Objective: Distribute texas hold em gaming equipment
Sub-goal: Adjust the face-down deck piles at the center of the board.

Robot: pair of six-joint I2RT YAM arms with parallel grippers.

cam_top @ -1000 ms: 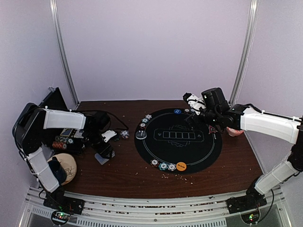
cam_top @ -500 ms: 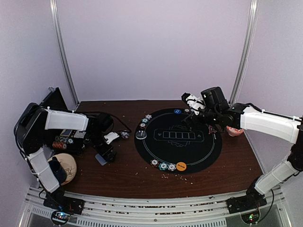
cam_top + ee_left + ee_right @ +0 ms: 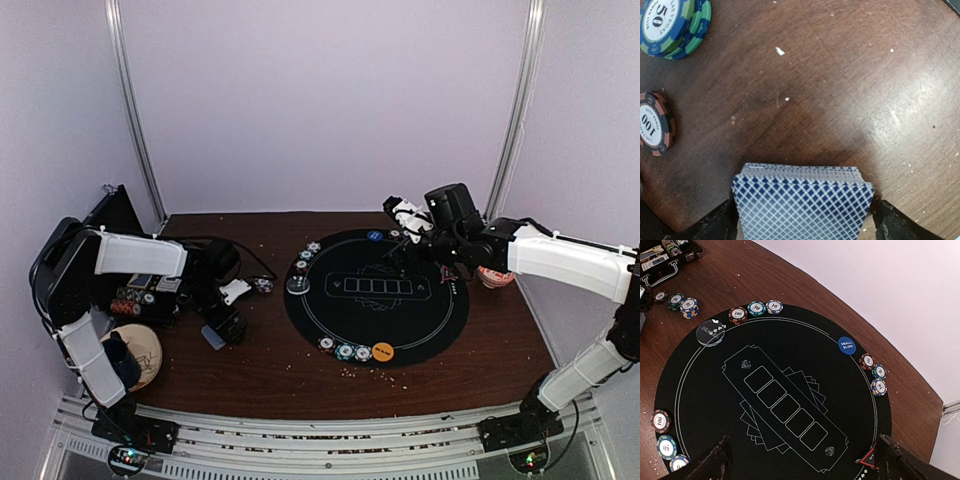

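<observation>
Left pincer [image 3: 804, 227] has spread, card deck [image 3: 802, 200] lying between its jaws.

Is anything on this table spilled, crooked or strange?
Pale crumbs, like spilled debris, lie scattered on the wooden table near the front edge of the black mat and near the card deck. Nothing else stands out.

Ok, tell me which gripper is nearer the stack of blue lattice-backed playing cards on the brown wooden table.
Left. The left gripper straddles the card stack, one finger each side; the right gripper hovers over the round black mat, well away.
</observation>
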